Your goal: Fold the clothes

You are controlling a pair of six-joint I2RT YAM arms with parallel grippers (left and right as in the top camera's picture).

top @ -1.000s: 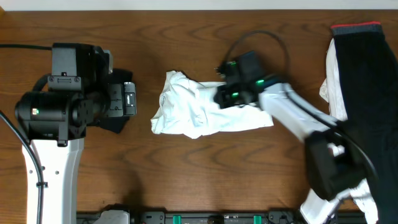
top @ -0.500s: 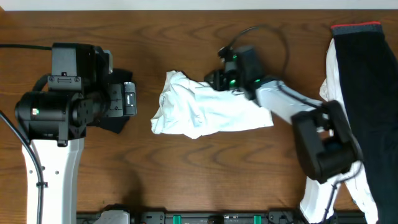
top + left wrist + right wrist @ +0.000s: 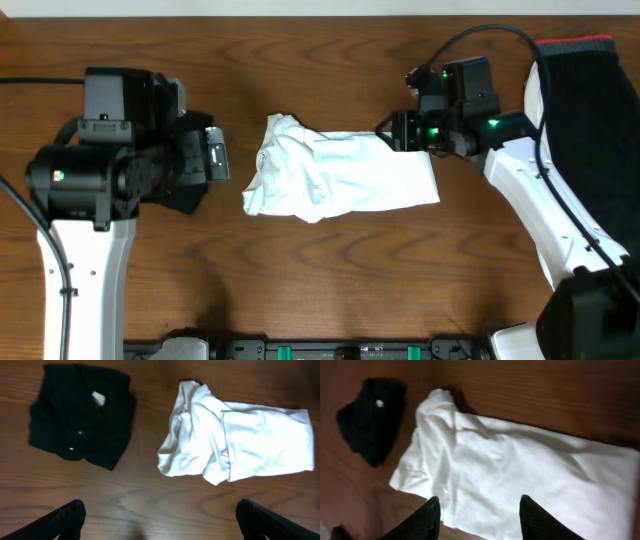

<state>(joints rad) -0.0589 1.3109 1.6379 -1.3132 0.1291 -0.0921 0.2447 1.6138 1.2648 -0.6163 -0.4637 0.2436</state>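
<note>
A white T-shirt [image 3: 340,180] lies roughly folded into a strip at the table's middle, its bunched collar end to the left; it also shows as the T-shirt [image 3: 235,442] and the T-shirt [image 3: 520,475]. My right gripper [image 3: 397,131] hovers over the shirt's upper right corner, open, with nothing between its fingers [image 3: 427,520]. A folded black garment [image 3: 82,422] lies left of the shirt, partly under my left arm. My left gripper [image 3: 160,520] is wide open above bare wood, short of both garments.
A pile of clothes sits at the table's right edge: a black garment with a red band [image 3: 590,140] over white cloth [image 3: 532,140]. The right arm [image 3: 540,210] runs alongside the pile. The left arm's base [image 3: 85,250] stands at the front left.
My right gripper let go of the white shirt, opened, and drew back to the right. The shirt stayed in place. The left arm barely moved.
</note>
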